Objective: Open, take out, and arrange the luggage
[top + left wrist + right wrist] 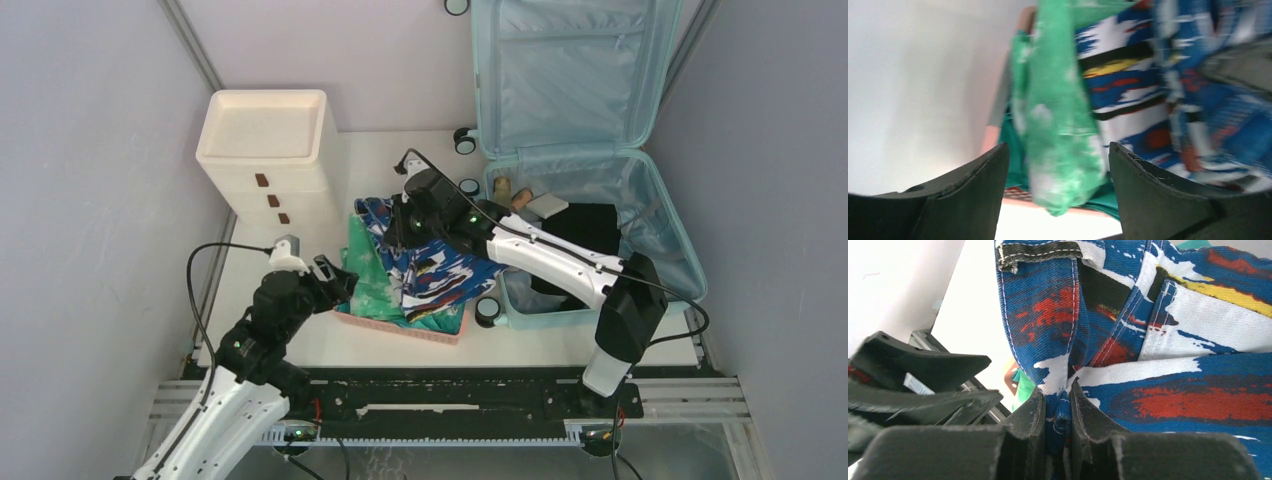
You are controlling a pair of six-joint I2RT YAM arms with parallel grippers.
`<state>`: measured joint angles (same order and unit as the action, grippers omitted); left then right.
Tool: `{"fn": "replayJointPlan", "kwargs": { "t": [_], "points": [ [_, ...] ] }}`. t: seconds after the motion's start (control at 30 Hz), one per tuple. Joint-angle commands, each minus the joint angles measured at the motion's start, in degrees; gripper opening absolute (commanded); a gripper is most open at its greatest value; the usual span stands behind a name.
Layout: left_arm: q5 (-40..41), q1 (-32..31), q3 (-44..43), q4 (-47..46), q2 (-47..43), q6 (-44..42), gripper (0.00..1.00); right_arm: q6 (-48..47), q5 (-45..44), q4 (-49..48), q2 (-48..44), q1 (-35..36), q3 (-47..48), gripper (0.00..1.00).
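Bright, even overhead light, faint soft shadows on the white table, top view sharp, left wrist view smeared with blur across the green cloth, right wrist view crisp on the patterned fabric

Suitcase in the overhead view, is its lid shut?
No, the suitcase lies with its lid swung up against the back wall, its pale blue lining showing.
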<state>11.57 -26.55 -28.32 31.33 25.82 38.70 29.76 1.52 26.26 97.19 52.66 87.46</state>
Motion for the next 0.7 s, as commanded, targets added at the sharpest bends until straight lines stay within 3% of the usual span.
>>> {"fn": "replayJointPlan", "kwargs": {
  "t": [0.0,0.13,0.23,0.37,0.5,0.67],
  "points": [
    [-13.82,0.18,0.9,-14.41,-0.87,2.16,0.77,-4.22,-1.52,-6.84,-0.85,0.25,-0.38,0.0],
    [-17.49,0.18,3.92,-19.96,0.11,6.13,0.76,-3.86,-2.36,-7.38,0.39,0.09,-1.36,0.0],
    [-21.39,0.18,8.67,-29.52,1.21,11.34,0.75,-2.69,-0.42,-7.85,0.69,-0.56,-1.59,0.01],
    [-21.68,0.09,11.57,-37.04,6.23,14.17,0.74,-1.79,0.17,-8.55,-0.77,-1.6,-1.95,0.01],
    [-20.91,0.09,11.55,-40.25,12.97,14.52,0.64,-1.42,0.42,-9.09,-2.74,-2.76,-2.5,0.01],
    [-21.52,0.05,10.17,-43.69,19.4,14.16,0.61,-1.25,0.96,-9.08,-3.39,-3.48,-2.85,0.01]
  ]
}}
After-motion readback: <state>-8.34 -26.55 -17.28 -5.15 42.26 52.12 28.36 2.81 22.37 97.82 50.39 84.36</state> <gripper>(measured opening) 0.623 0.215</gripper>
